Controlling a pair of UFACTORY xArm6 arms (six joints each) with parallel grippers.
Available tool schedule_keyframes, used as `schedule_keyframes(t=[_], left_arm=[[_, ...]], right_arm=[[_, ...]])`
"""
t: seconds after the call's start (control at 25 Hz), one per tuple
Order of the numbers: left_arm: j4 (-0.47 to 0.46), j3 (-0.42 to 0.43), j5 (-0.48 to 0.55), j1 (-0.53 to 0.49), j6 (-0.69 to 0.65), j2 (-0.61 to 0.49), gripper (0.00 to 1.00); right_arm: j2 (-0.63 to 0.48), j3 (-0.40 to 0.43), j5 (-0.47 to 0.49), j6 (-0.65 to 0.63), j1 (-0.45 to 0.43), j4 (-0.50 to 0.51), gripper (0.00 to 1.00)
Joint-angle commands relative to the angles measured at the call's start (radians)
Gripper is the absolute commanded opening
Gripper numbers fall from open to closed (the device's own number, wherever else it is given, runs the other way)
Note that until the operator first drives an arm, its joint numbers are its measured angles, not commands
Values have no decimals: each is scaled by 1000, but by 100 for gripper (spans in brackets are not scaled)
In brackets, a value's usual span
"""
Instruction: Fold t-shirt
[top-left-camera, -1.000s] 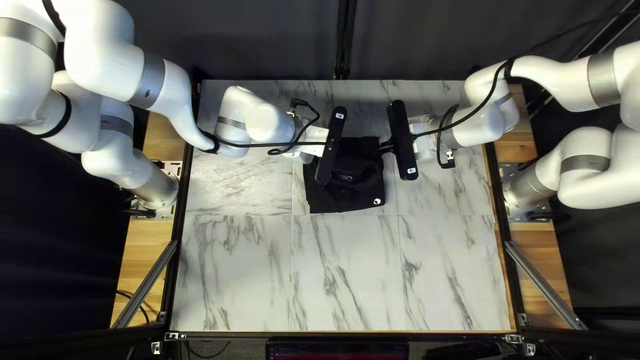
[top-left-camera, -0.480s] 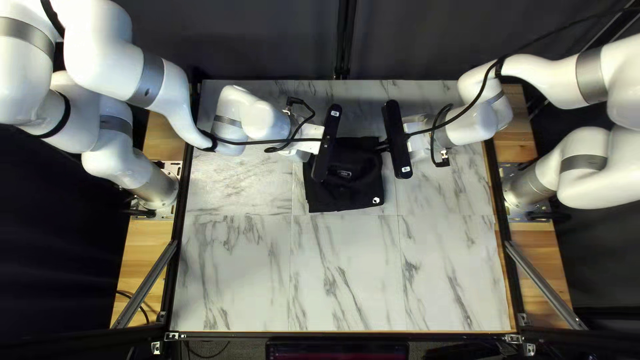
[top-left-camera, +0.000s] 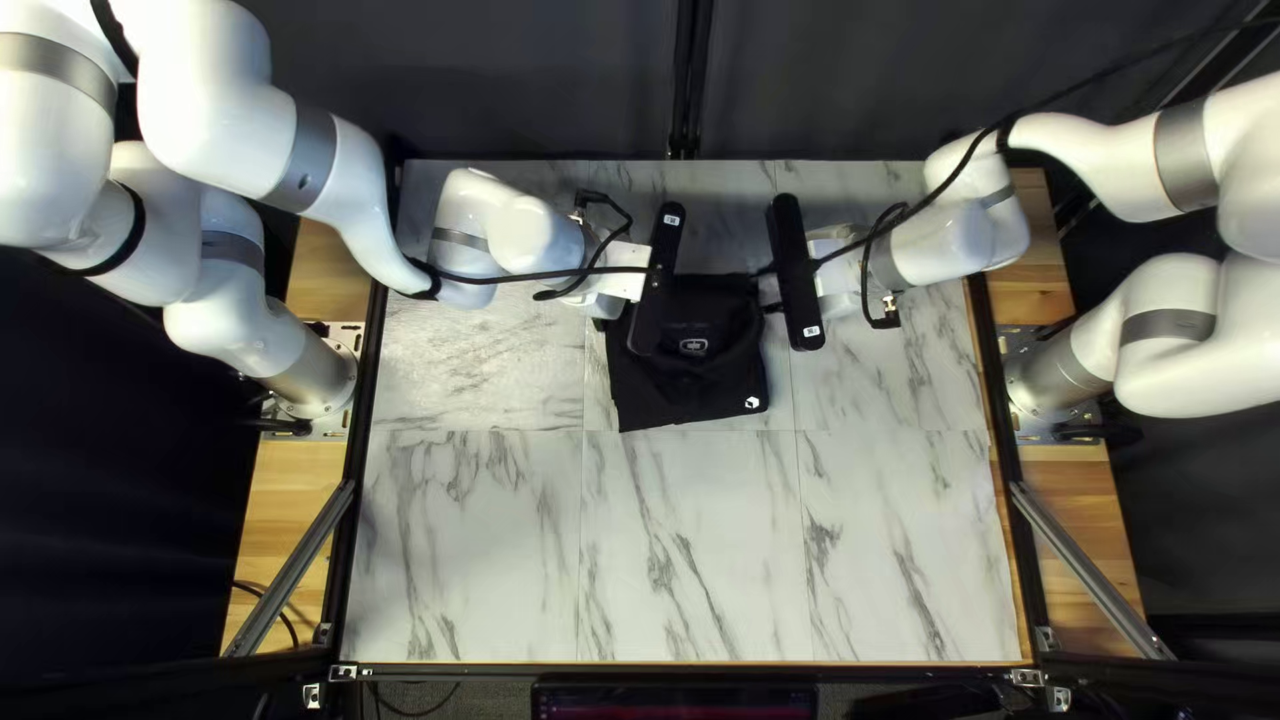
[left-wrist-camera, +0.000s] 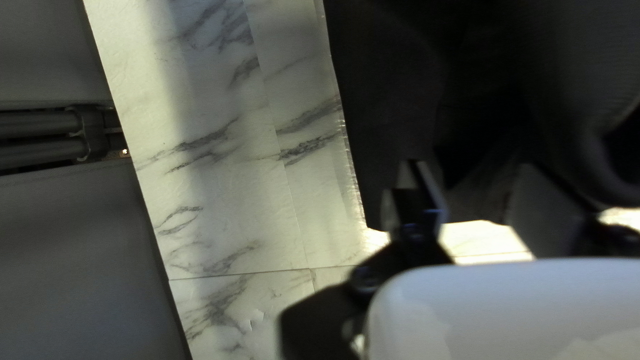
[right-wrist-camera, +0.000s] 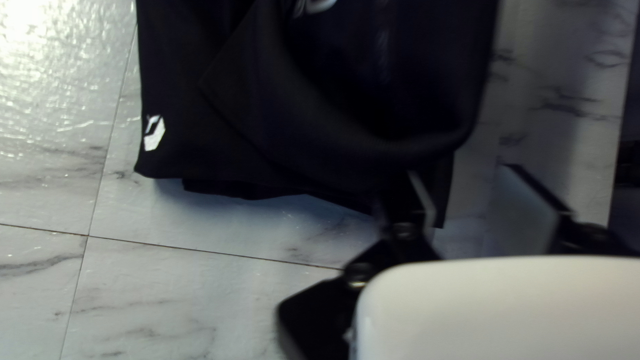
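By the black shirt (top-left-camera: 707, 387), the left gripper (left-wrist-camera: 473, 183) at eleven o'clock and right gripper (right-wrist-camera: 463, 187) at two were spread wide, likely to grab its cloth.

Matt cloth t-shirt (top-left-camera: 714, 390), glossy marble-look tabletop (top-left-camera: 694, 560)
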Motion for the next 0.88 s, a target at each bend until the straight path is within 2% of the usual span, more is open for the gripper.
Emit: schedule_keyframes(t=[0.04, 0.28, 0.52, 0.72, 0.88], left_arm=[[18, -3, 70, -54, -47, -60, 100], [54, -47, 177, -150, -111, -103, 100], [69, -76, 207, -204, -131, -98, 100], [5, -70, 266, -222, -65, -167, 100], [-145, -65, 371, -182, 108, -287, 100]], right_arm=[[-110, -15, 160, 32, 84, 32, 100], [-74, -111, 263, 182, 205, -66, 100], [-50, -161, 317, 210, 278, -75, 100], [-187, -153, 431, 82, 316, 82, 100], [-387, -168, 616, -107, 304, 297, 100]])
